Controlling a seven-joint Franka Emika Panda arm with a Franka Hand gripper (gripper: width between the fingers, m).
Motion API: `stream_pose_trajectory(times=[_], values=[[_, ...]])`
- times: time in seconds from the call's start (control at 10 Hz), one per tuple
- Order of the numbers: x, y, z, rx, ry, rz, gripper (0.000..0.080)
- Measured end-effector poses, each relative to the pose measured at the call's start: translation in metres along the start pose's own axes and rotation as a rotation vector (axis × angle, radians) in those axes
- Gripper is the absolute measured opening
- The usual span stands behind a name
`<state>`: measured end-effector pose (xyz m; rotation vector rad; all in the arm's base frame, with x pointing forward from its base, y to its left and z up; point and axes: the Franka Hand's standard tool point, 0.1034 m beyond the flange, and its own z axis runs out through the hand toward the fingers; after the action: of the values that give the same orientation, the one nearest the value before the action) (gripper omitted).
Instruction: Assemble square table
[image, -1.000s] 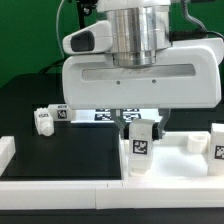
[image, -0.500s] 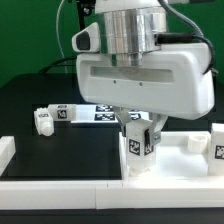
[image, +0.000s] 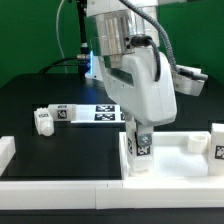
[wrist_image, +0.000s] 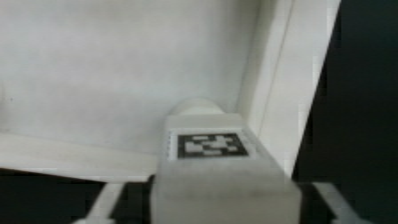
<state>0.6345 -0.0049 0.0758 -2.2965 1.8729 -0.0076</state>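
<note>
The black worktop (image: 40, 95) carries everything. The slab (image: 180, 165) lies on its near side, towards the exterior view's right, rim up. White bars (image: 60, 185) run along the near edge. The marker board (image: 95, 112) lies flat beyond the slab, about mid-scene.

The left leg (image: 42, 121) lies well apart from the slab, and the right leg (image: 217, 141) stands at the exterior view's right edge. The held leg (image: 140, 148) stands upright at the slab's left end, just inside the rim, and the wrist view shows its tag (wrist_image: 214, 145) facing me.

My jaws are partly closed, clamped on the held leg's sides near its top.

I judge the risks to be these. If the leg sits tilted in its socket, turning could jam it. If my grip is light, it could slip as I twist. The loose slab could also drag round with me.
</note>
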Motion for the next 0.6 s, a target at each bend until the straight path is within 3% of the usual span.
stream_pose_trajectory(times=[0.1, 0.2, 0.3, 0.4, 0.6], values=[[-0.0001, -0.0001, -0.0001, 0.000, 0.000, -0.002, 0.0443], [0.0006, -0.0017, -0.0020, -0.014, -0.001, -0.180, 0.0571], [-0.0001, -0.0060, -0.0040, -0.016, 0.000, -0.359, 0.0571], [-0.0043, -0.0060, -0.0026, -0.021, -0.001, -0.509, 0.0633], [-0.0037, -0.0058, -0.0025, -0.022, -0.002, -0.621, 0.0645]])
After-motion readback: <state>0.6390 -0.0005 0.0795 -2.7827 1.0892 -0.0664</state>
